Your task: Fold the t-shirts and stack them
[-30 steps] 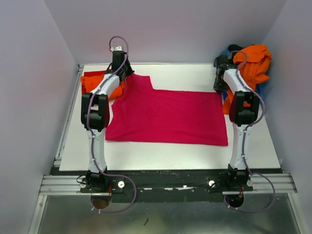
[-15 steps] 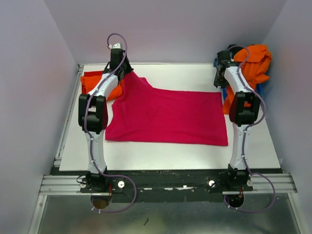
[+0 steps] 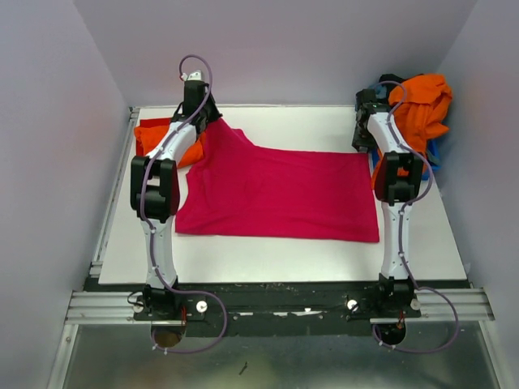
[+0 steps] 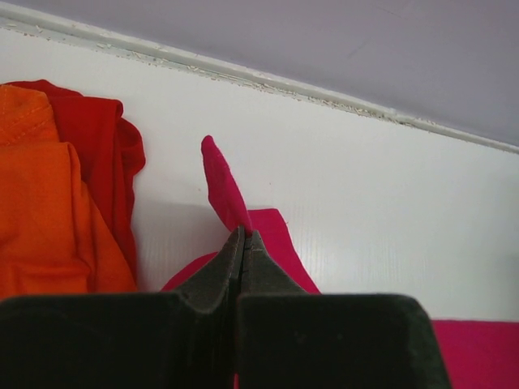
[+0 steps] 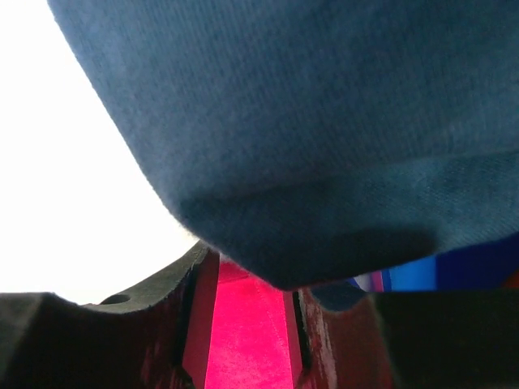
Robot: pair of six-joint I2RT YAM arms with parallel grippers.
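A magenta-pink t-shirt (image 3: 280,194) lies spread across the middle of the table. My left gripper (image 3: 209,115) is shut on its far left corner (image 4: 223,178) and holds it slightly raised; in the left wrist view the jaws (image 4: 242,235) pinch the cloth. My right gripper (image 3: 362,139) hovers over the shirt's far right corner, open, with magenta cloth (image 5: 243,348) showing between the parted fingers. A teal-blue t-shirt (image 5: 324,121) hangs over most of the right wrist view. Folded orange (image 3: 154,138) and red (image 4: 97,138) t-shirts lie at the far left.
A loose orange t-shirt (image 3: 422,109) is heaped on the blue bin (image 3: 434,150) at the far right corner, close behind my right arm. White walls close in the table at the back and both sides.
My right gripper has opened and let go of the shirt's far right corner. My left gripper has lifted its corner a little toward the back.
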